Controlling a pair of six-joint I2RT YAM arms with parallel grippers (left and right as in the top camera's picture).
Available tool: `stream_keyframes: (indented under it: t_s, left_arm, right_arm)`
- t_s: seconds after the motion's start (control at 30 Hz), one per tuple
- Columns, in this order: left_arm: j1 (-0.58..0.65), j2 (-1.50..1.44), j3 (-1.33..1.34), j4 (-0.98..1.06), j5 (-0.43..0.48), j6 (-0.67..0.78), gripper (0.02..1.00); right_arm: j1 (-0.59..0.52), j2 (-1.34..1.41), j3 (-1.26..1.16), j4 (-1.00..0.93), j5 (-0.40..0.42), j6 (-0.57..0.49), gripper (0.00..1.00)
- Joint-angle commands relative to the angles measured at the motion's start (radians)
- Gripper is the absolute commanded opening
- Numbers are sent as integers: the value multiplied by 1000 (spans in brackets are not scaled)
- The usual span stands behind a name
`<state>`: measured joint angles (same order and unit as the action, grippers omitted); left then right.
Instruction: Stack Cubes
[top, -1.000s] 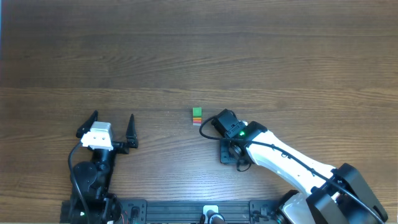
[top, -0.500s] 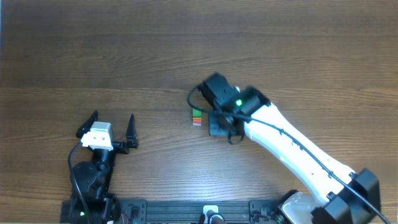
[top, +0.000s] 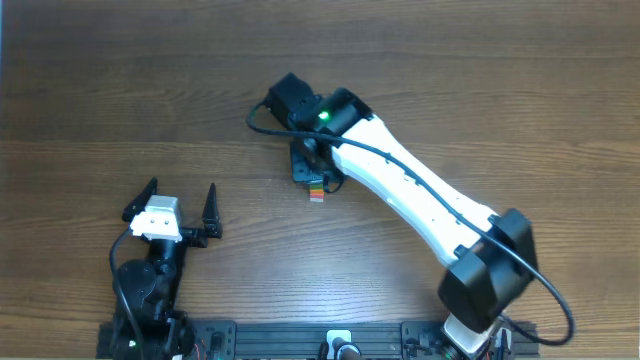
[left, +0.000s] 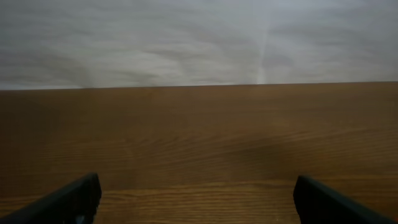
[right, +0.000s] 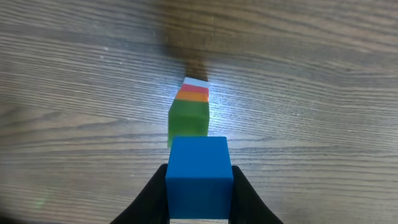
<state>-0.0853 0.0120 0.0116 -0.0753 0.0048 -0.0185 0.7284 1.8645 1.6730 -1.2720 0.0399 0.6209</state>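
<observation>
Behind wooden table (left: 199, 143), grey wall (left: 186, 43)

Your right arm (top: 420, 205) is holding itself extended far out from its base, wrist tipping downward. Your right gripper (right: 199, 198) is pinching a blue cube (right: 199, 168) between both fingers. Your left arm (top: 150, 275) is sitting folded over its base, and your left gripper (top: 181, 192) is gaping wide, fingers pointing forward.

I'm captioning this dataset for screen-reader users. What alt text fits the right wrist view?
The right tool grips a blue cube, held close to a stack of cubes: green on top, with orange, red and a pale layer showing beneath. The stack stands on a wooden table.
</observation>
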Motion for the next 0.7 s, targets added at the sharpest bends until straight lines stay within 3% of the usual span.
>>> stream_keyframes:
  t_s: [0.03,0.7]
  left_arm:
    - [5,-5,-5,0,10,14,1000]
    - [5,-5,-5,0,10,14,1000]
  right_arm:
    - [4,35,25,-3,-9,3,12]
    - [21,40,25,23,0,14,12]
